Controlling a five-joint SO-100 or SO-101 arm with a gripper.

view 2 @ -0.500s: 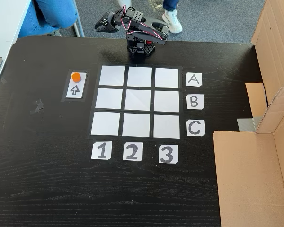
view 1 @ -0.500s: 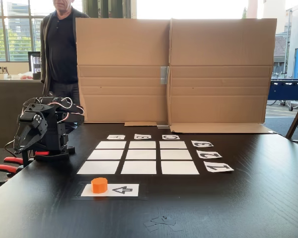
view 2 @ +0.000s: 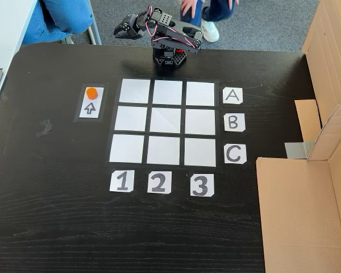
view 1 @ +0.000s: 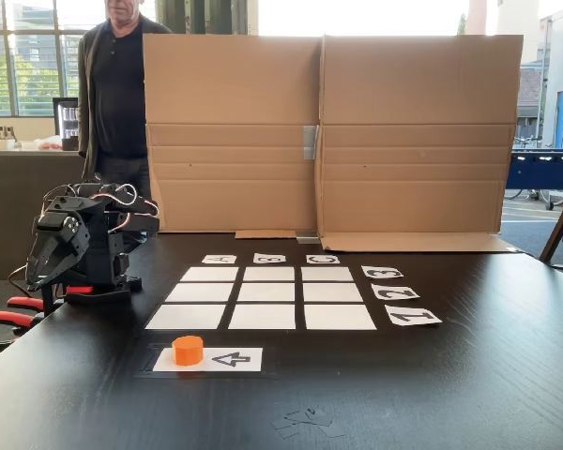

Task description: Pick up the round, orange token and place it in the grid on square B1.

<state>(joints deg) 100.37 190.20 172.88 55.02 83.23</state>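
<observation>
Orange plastic marks the token [view 1: 188, 350], a short round cylinder that stands upright on one end of a white card with a black arrow [view 1: 227, 359]; in the fixed view from above the token [view 2: 91, 92] sits on the card's end toward the arm, the arrow [view 2: 90, 107] pointing at it. The card lies on the black wood-grain tabletop [view 2: 57, 216] just beside the grid [view 2: 165, 122], nine blank white paper rectangles set three by three, and is apart from it by a strip of bare tabletop. Labels A, B and C [view 2: 233, 122] run down the grid's right side in that view, and 1, 2 and 3 [view 2: 159, 182] lie along its lower side. Square B1 [view 2: 130, 119], the middle rectangle of the column above the 1, is bare, and it is the grid square nearest the card's lower end. The black arm [view 2: 170, 42] is folded over its base at the tabletop's far edge, beyond row A, and its tool [view 2: 124, 29] hangs off to the left past the edge, well apart from the token; its jaws are together. A brown cardboard screen [view 1: 328, 131] stands behind the grid in the low fixed view, with a person [view 1: 117, 84] behind the arm.
</observation>
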